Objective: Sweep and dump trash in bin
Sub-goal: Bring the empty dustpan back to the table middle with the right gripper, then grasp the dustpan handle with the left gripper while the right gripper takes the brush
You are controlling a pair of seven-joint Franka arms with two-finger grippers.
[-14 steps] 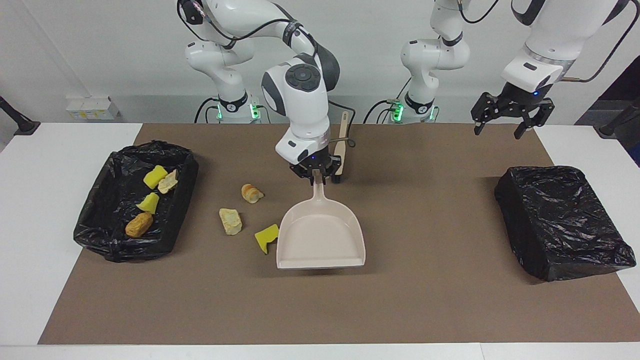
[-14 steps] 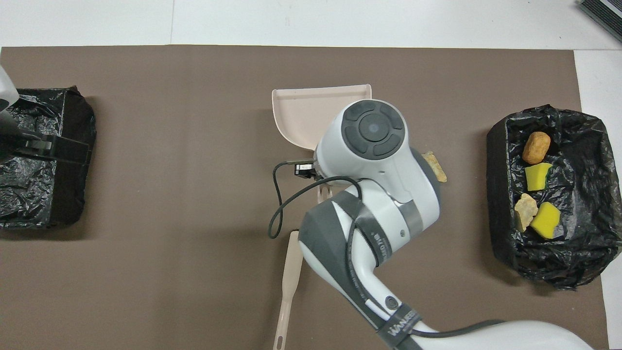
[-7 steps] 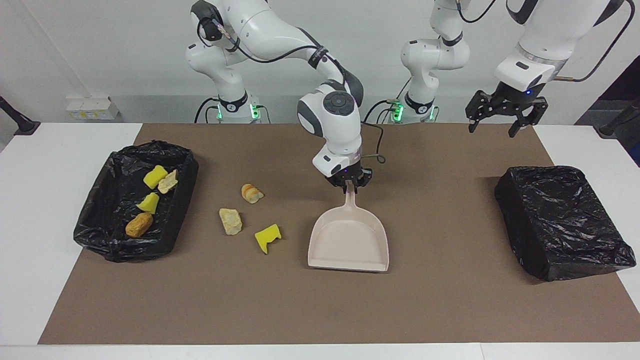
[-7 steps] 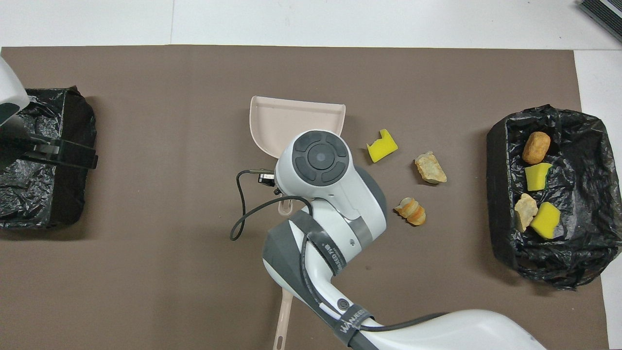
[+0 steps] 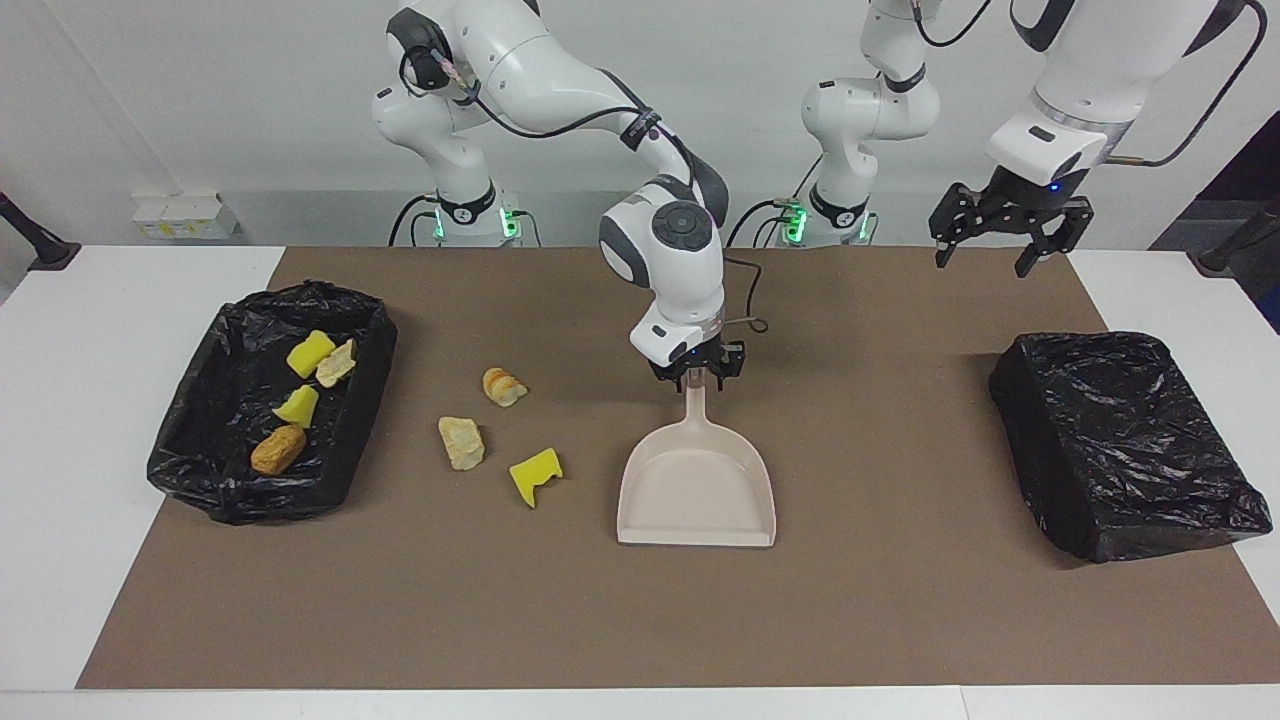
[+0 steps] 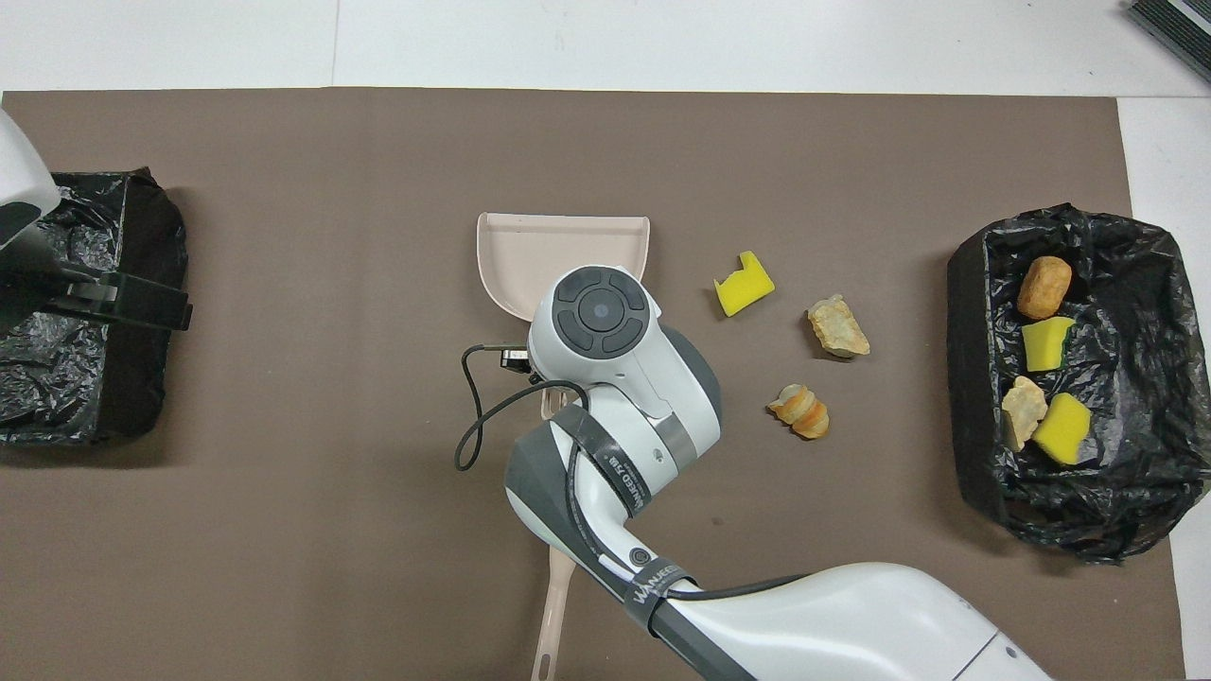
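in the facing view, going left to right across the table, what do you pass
black-lined bin with trash in it → beige bread-like piece → orange-brown bread-like piece → yellow spongy chunk → dustpan, with the right gripper at its handle → closed black bag, with the left gripper up in the air nearby

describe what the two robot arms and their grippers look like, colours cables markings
Both arms are glossy white with rounded shells and dark grey joint caps and bands. The right arm has a round grey button pad on its wrist, loose black cables and a lettered band. The right gripper and left gripper are black. Green lights glow at both bases.
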